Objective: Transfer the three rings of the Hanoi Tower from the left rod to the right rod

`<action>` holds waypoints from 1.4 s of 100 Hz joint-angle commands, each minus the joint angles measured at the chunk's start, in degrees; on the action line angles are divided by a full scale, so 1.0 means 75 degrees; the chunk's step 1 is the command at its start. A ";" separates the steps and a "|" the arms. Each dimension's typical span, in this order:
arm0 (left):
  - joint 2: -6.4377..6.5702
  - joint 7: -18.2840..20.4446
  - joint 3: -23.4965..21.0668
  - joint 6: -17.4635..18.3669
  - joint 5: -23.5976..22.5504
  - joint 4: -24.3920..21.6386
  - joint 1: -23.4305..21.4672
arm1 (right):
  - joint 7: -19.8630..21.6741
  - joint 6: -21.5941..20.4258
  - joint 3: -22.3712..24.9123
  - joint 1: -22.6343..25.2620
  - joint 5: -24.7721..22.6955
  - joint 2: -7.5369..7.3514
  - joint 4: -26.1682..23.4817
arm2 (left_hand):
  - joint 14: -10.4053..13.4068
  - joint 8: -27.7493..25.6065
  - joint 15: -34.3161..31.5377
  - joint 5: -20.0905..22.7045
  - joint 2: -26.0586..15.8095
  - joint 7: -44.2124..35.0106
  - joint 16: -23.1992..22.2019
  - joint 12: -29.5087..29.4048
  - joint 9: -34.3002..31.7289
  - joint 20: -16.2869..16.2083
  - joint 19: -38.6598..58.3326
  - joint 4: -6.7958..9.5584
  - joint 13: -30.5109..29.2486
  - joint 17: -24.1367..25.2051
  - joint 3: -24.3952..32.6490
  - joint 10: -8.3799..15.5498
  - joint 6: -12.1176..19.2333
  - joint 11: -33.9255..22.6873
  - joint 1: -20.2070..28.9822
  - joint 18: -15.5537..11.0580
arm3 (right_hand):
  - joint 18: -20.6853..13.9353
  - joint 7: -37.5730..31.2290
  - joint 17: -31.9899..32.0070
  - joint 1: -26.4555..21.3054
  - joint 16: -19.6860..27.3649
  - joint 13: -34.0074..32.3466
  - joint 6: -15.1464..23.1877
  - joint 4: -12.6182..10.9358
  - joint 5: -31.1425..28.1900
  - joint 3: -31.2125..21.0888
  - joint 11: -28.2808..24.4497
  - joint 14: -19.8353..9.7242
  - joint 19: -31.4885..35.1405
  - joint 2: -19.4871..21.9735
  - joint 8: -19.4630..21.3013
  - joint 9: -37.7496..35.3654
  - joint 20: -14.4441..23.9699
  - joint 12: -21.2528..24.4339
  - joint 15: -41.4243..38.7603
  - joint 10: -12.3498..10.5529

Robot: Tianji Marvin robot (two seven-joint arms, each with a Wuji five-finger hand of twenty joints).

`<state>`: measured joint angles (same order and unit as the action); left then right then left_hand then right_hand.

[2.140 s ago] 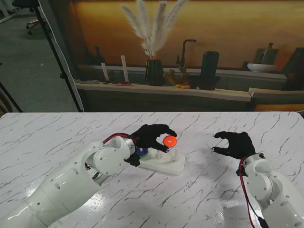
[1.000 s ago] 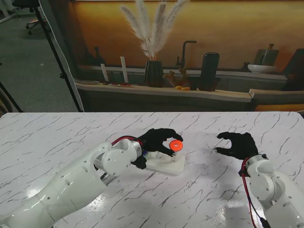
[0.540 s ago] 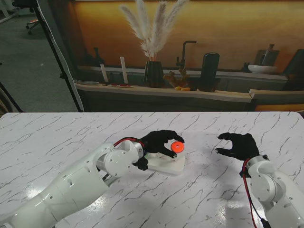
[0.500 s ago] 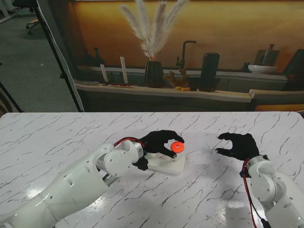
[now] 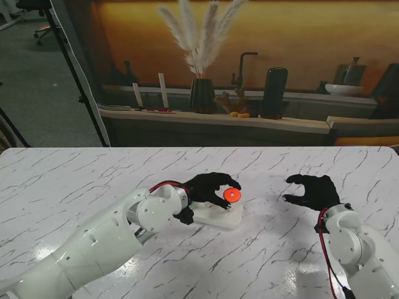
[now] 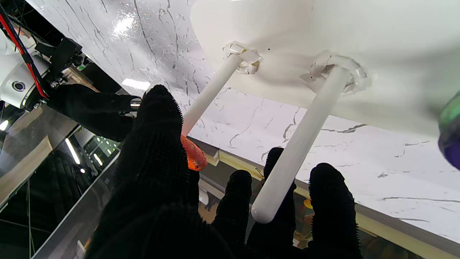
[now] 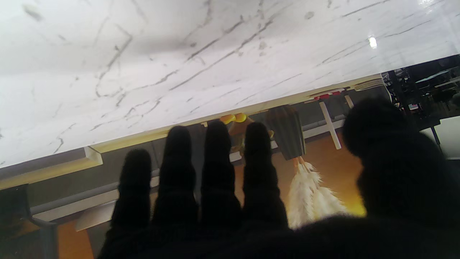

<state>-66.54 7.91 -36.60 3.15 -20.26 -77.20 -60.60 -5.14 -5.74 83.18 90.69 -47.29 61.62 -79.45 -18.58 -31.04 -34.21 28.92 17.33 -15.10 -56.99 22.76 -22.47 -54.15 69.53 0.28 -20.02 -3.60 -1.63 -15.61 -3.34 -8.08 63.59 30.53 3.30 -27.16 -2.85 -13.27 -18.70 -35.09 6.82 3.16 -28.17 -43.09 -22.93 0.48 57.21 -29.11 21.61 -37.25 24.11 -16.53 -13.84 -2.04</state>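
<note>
My left hand in its black glove is shut on the small orange ring, pinching it over the right end of the white tower base. In the left wrist view the orange ring sits at the tip of the right rod, between thumb and fingers; the middle rod stands bare beside it. A blue-green ring shows blurred at the frame edge, on the left side of the base. My right hand hovers open to the right of the base, holding nothing.
The white marble table spreads around the base. Behind its far edge runs a counter with a dark vase of pampas grass, a tap and dark bottles. The right wrist view shows only my gloved fingers, the table top and the counter beyond.
My left hand has carried the orange ring rightwards from near the middle rod and lowered it at the right rod. The right hand has drifted slightly to the right.
</note>
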 commanded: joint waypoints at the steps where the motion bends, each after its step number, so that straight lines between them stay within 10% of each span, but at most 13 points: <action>1: -0.0072 0.0016 0.0043 0.0164 0.0099 0.0111 -0.0050 | -0.0005 0.0008 -0.0037 0.0040 0.0017 0.0035 0.0007 | 0.0157 -0.0254 -0.0169 0.0533 -0.0429 -0.0875 -0.0035 0.0109 -0.0115 -0.0203 0.0432 -0.0010 -0.0073 -0.0052 0.0325 0.0137 0.0231 -0.0124 0.0639 -0.0123 | 0.2465 -0.0067 0.0029 -0.0061 -0.0088 -0.0141 -0.0060 -0.0190 -0.0032 0.0081 -0.0067 -0.0014 0.0127 0.0027 0.0062 -0.0103 0.0103 -0.0003 -0.0086 0.0020; 19: -0.0109 -0.0120 0.0077 0.0161 0.0052 0.0216 -0.0086 | -0.0010 0.0007 -0.0021 0.0037 0.0003 0.0034 0.0009 | 0.0153 0.0160 0.0385 0.0292 -0.0621 -0.0534 0.0510 0.0032 0.0031 -0.0041 0.0189 0.0072 0.0101 0.0155 0.0290 0.0161 -0.0089 -0.0107 0.0447 -0.0110 | 0.2451 -0.0070 0.0029 -0.0072 -0.0088 -0.0137 -0.0047 -0.0190 -0.0030 0.0082 -0.0068 -0.0009 0.0129 0.0029 0.0062 -0.0102 0.0102 -0.0003 -0.0086 0.0019; 56: 0.0025 -0.0056 0.0019 0.0392 -0.0304 0.0135 -0.0169 | -0.0037 -0.0041 -0.0075 -0.0027 -0.0001 0.0033 0.0069 | 0.0248 0.1232 0.3115 -0.1233 0.0927 0.1292 0.3628 -0.0463 0.1265 0.2171 -0.3311 0.0331 0.1107 0.1125 0.1633 0.0063 -0.0853 0.0663 -0.0295 -0.0059 | 0.2463 -0.0078 0.0024 -0.0041 -0.0085 -0.0150 -0.0042 -0.0185 -0.0045 0.0045 -0.0075 -0.0026 0.0129 -0.0070 0.0063 -0.0110 0.0099 -0.0004 -0.0083 0.0011; 102: 0.0275 0.0702 -0.0175 0.0717 -0.0098 -0.0140 -0.0144 | -0.0074 -0.0036 -0.0123 -0.0072 0.0009 0.0039 0.0096 | 0.0332 0.1644 0.3717 -0.1604 0.0943 0.1625 0.4176 -0.0633 0.2051 0.2567 -0.5051 0.0074 0.1681 0.1330 0.1924 0.0085 -0.1100 0.0902 -0.0807 -0.0259 | 0.2463 -0.0088 0.0014 -0.0078 -0.0089 -0.0151 -0.0040 -0.0177 -0.0050 0.0055 -0.0081 -0.0015 0.0136 -0.0059 0.0066 -0.0109 0.0100 -0.0004 -0.0090 0.0008; 140: 0.0536 0.0382 -0.1791 0.0877 -0.1238 -0.1224 -0.1219 | -0.0114 -0.0064 -0.0185 -0.0140 0.0047 0.0048 0.0139 | 0.0309 0.1570 0.3650 -0.1443 0.0684 0.1490 0.4183 -0.0610 0.1776 0.2545 -0.5117 0.0004 0.1507 0.1154 0.1519 0.0078 -0.1058 0.0854 -0.0841 -0.0148 | 0.2460 -0.0094 0.0017 -0.0075 -0.0088 -0.0144 -0.0042 -0.0180 -0.0057 0.0065 -0.0081 -0.0026 0.0137 -0.0032 0.0064 -0.0111 0.0100 -0.0003 -0.0093 0.0013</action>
<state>-63.60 10.30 -49.11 8.60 -29.81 -85.72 -69.10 -5.95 -6.01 82.21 89.47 -47.02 61.62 -78.48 -17.50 -19.55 -7.43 17.40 23.56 -3.70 -26.11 18.92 -8.92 -35.52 33.23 0.42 -9.22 5.11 11.64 -15.67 -11.92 -2.06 58.29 29.87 3.30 -27.16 -2.91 -13.28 -18.70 -35.09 6.82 3.16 -28.17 -43.09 -22.93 0.48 57.22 -29.11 21.61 -37.25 24.11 -16.53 -13.84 -2.04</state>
